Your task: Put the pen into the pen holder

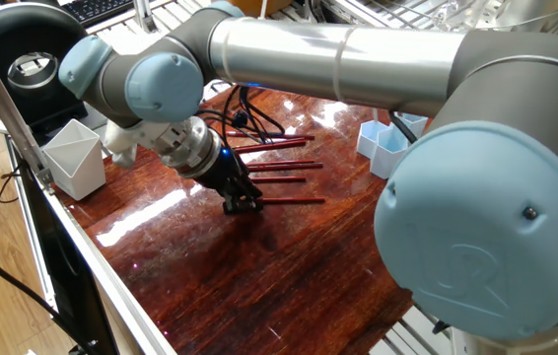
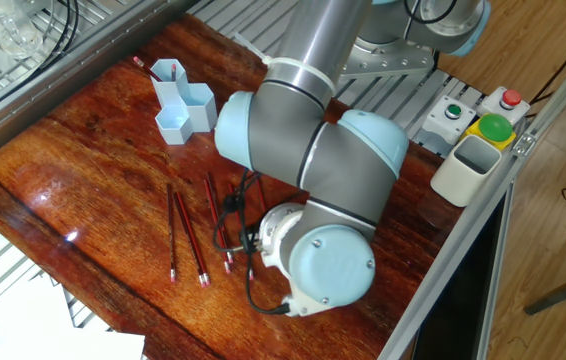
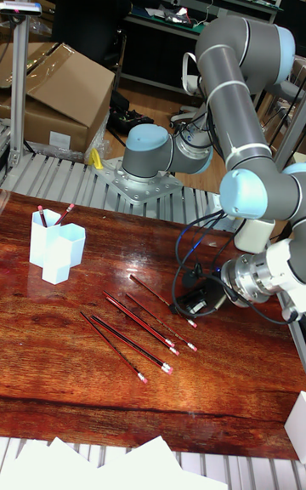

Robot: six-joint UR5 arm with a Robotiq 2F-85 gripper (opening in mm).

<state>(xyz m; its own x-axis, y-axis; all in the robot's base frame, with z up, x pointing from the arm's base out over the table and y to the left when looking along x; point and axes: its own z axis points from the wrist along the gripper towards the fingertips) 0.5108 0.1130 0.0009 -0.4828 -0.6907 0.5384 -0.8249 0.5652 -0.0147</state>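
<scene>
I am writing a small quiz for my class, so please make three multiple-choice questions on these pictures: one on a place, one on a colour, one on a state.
1. Where is the gripper?
A. High in the air
B. Low, at the loose pens on the table
C. Off the side of the table

2. What colour are the loose pens?
A. Blue
B. Red
C. Green

3. In what state is the holder?
A. Tipped over
B. Upright and empty
C. Upright, with pen ends sticking out

Answers:
1 B, since the fingertips sit at the end of the nearest pen, close to the wood.
2 B, since every pen shaft lying there is red.
3 C, since the tall view shows it standing with two ends above its rim.
</scene>
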